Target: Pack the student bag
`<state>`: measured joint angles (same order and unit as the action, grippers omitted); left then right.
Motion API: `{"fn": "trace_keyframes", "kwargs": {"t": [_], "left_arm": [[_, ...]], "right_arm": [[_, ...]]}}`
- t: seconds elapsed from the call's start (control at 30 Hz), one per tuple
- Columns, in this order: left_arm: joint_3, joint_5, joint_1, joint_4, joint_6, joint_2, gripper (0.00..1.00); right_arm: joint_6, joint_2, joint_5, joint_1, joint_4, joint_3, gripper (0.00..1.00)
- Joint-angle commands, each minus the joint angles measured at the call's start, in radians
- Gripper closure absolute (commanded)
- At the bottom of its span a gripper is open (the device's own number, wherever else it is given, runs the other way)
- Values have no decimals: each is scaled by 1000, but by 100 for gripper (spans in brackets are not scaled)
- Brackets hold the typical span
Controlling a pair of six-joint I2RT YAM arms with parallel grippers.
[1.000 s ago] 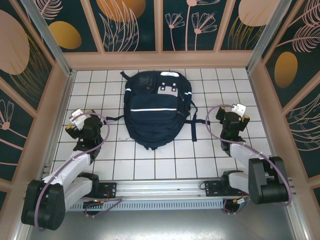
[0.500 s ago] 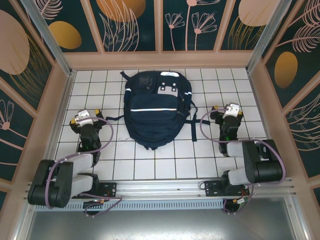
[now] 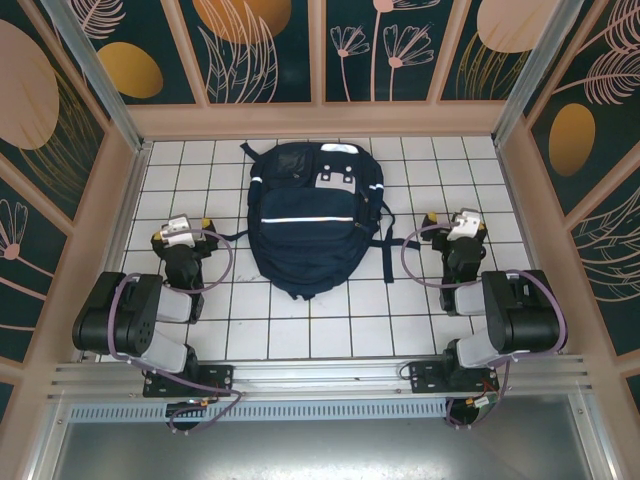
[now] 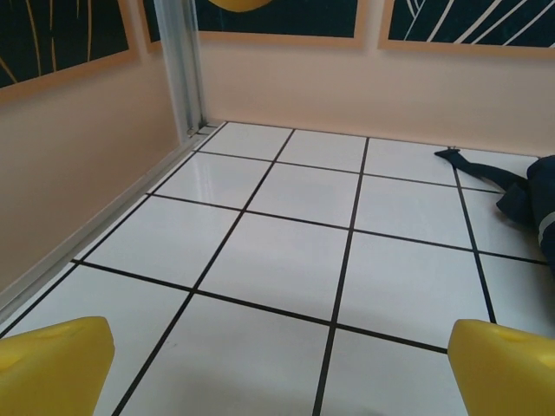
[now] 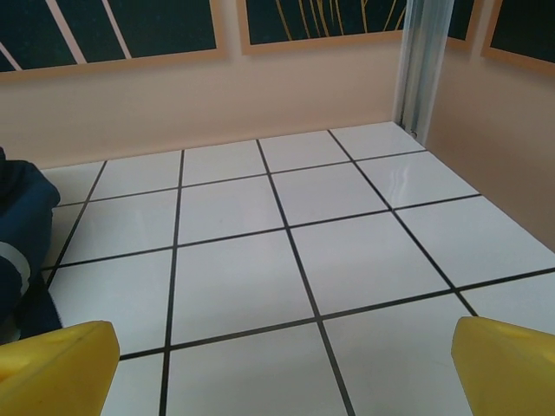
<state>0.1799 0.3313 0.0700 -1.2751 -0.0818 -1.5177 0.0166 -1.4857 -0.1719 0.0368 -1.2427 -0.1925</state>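
The student bag (image 3: 305, 215), a large dark navy backpack with white stripes and grey-white patches, lies flat in the middle of the tiled floor, straps out to both sides. My left gripper (image 3: 181, 230) rests low to its left, apart from it, and stands open; its yellow fingertips (image 4: 52, 364) frame bare tile (image 4: 286, 373). The bag's edge (image 4: 545, 208) and a black strap (image 4: 481, 163) show at the right of the left wrist view. On the bag's right, also apart, my right gripper (image 3: 455, 224) is open over bare tile (image 5: 286, 368), with the bag (image 5: 19, 217) at that view's left edge.
White tiles with black grout (image 3: 330, 320) cover the floor. Peach walls (image 3: 320, 120) with dark floral panels close it in on three sides, with metal corner posts (image 4: 184, 69) (image 5: 423, 61). Both arm bases sit on a rail (image 3: 320, 378) at the near edge.
Both grippers have stayed beside the bag; the left gripper shifted slightly right, the right one slightly left. Jaws stayed open. The bag has not moved.
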Motion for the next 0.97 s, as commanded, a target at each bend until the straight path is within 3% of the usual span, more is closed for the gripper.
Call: {"fn": "trace_keyframes", "kwargs": {"t": [0.0,0.1,0.17,0.93], "left_arm": [[30,-55,-12,-55,8,-5,2],[34,-45,-15,-46,0,-6,1],[34,34,-16,-50,-31,-8,1],[35,29,-17,-48,-27,-7,1]], "right_arm": [[-1,-48,40,-5,-123,21,1],[-5,-54,32,-5,-122,16,1],[-25,-55,12,-10,-73,-8,1],[-38,-52,65,-36,-60,-10,1]]}}
